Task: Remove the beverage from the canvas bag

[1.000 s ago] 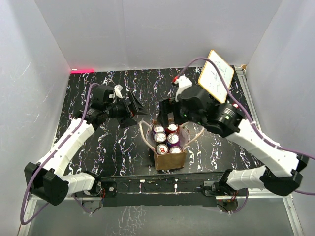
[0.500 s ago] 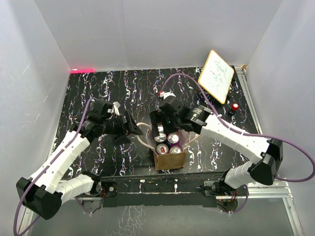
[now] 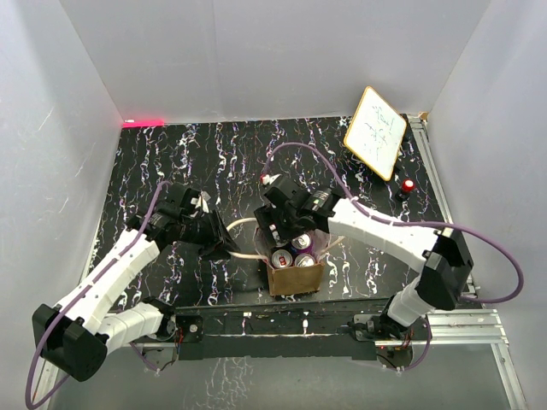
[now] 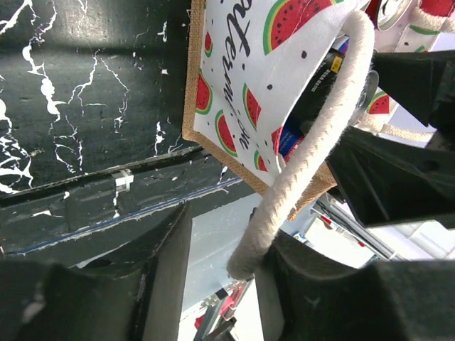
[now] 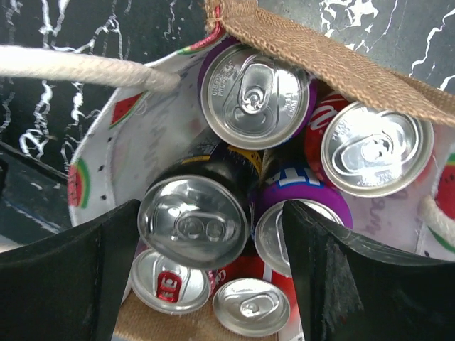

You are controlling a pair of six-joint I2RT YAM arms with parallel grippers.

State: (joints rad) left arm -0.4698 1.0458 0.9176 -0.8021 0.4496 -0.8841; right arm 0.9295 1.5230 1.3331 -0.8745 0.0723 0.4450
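The canvas bag stands near the table's front middle, tan outside with white watermelon-print sides, and holds several beverage cans. My left gripper is at the bag's left side. Its jaws are open around the cream rope handle, which rests against one finger with a gap to the other. My right gripper reaches into the bag mouth. Its open jaws straddle a tilted black can, with a purple can and a red can beyond it. The burlap rim runs along the top.
A small whiteboard leans at the back right, with a red-topped object in front of it. A red strip glows at the back left corner. White walls enclose the black marbled table.
My left gripper has moved in to the bag's left handle and its jaws have narrowed around the rope. The right gripper has dropped into the bag mouth over the black can and narrowed slightly.
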